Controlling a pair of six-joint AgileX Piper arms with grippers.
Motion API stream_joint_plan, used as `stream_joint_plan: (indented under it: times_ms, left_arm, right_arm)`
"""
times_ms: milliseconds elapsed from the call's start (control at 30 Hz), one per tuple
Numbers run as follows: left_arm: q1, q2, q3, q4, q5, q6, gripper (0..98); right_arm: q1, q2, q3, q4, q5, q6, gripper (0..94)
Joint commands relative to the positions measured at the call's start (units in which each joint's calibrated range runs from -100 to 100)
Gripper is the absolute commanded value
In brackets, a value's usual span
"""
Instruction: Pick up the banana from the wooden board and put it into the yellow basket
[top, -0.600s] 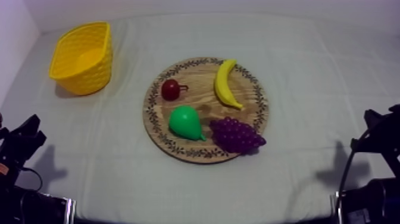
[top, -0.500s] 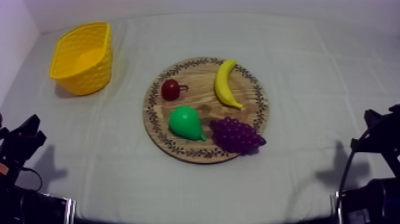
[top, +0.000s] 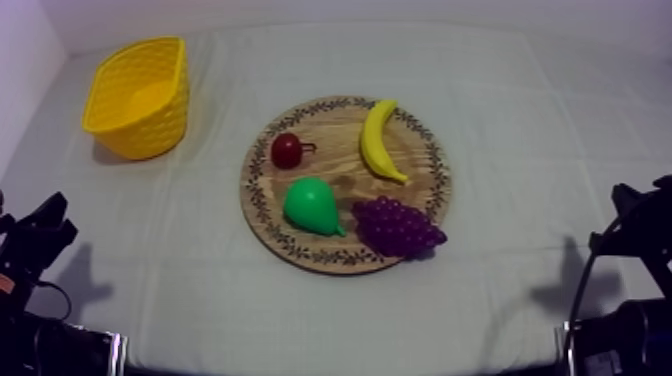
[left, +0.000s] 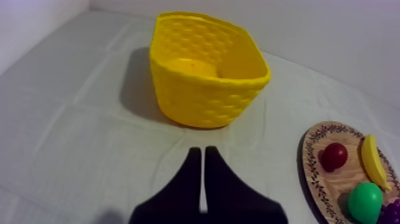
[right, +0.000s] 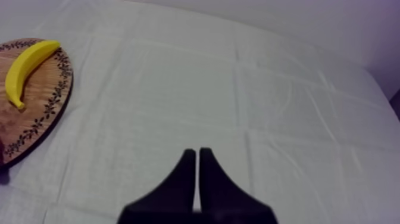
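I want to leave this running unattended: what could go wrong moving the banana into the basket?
1. The banana lies at the right rim of the wooden board, and the yellow basket stands far left. That means a long carry, perhaps over the small red fruit.
2. The left gripper and right gripper both have jaws shut; either must open first.
3. The grapes lie near the banana's tip and could get nudged.

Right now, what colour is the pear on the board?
The pear is green, clearest in the top view.
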Motion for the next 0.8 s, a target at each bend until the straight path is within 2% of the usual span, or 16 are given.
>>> stream_joint_plan:
  times_ms: [0, 333, 533, 767]
  left_arm:
    - [0.0, 0.0, 0.0, -0.01, 0.0, 0.0, 0.1]
    - [0.0, 0.0, 0.0, -0.01, 0.0, 0.1, 0.1]
    - [0.0, 0.0, 0.0, -0.01, 0.0, -2.2, 0.5]
    - [-0.4, 0.0, 0.0, -0.01, 0.0, 0.0, 11.0]
  right_arm:
    - [0.0, 0.0, 0.0, 0.0, 0.0, 0.0, 0.3]
    - [0.0, 0.0, 0.0, 0.0, 0.0, 0.0, 0.3]
    - [0.0, 0.0, 0.0, 0.0, 0.0, 0.0, 0.3]
    - [0.0, 0.0, 0.0, 0.0, 0.0, 0.0, 0.3]
